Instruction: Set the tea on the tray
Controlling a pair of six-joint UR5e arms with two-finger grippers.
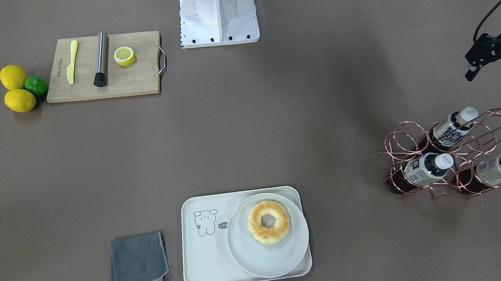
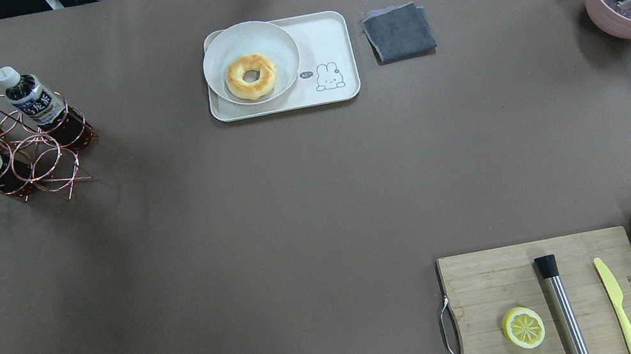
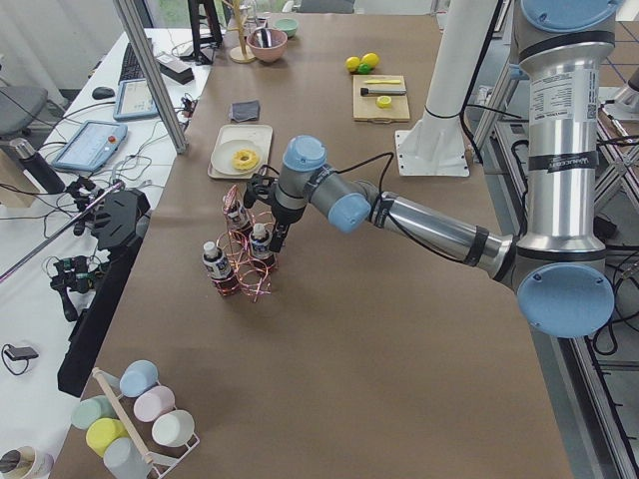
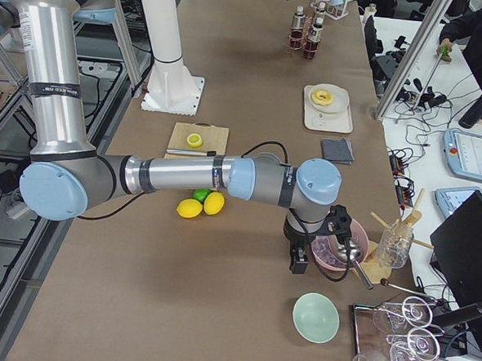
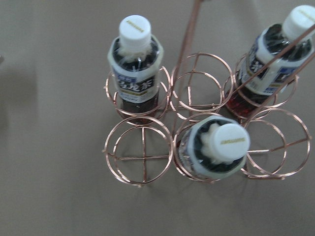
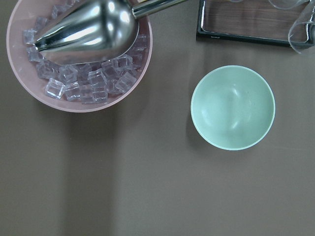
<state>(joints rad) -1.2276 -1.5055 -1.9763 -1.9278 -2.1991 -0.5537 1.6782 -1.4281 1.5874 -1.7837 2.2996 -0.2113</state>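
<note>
Table (image 2: 295,206) carries the tray (image 2: 322,33) at its far edge, bear end bare. The tea (image 5: 220,147) stands well apart in a copper rack (image 5: 142,157) on the robot's left, three alike. Left tool (image 1: 493,72) hangs spread and empty beside the rack, while the right tool (image 4: 297,259) is far off and also open; best centre over one cap, pinch the neck, and lift straight up clear of rings and slanted handle. Bottle labels show white characters on dark blue that I cannot make out, and the cap print is too small.
</note>
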